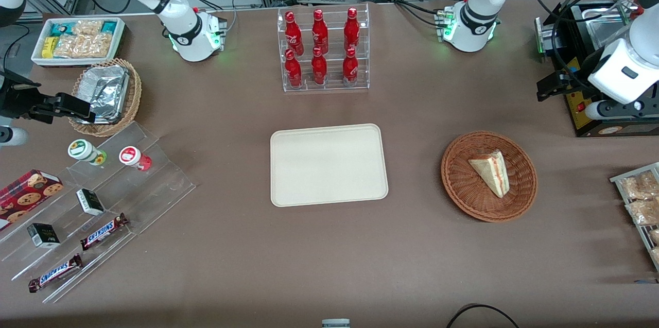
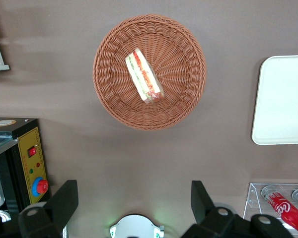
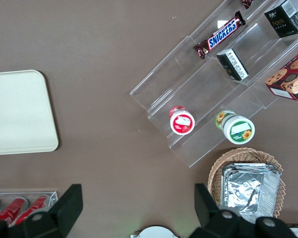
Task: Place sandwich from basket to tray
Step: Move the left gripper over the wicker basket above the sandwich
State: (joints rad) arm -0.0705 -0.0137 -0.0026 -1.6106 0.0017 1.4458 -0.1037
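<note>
Sandwich [image 2: 144, 76] in basket [image 2: 179, 99]; gripper [image 2: 134, 203] fingers [image 2: 64, 201] wide apart, empty.

A matt brown table [image 1: 329, 266], smooth and cloth-like, carries everything. The basket [image 1: 458, 184] is reddish-brown woven wicker with a ribbed, rough weave. In it lies the sandwich [image 1: 491, 171], soft pale bread, matt and porous. The tray [image 1: 329, 164] looks like smooth cream plastic with a dull sheen. Near the table's edge farthest from the front camera, glossy red bottles [image 1: 319, 34] stand in a clear acrylic rack [image 1: 360, 83]. The gripper [image 1: 553, 85], above the working arm's end of the table, has matt black plastic-looking fingers [image 2: 64, 201], spread wide.
</note>
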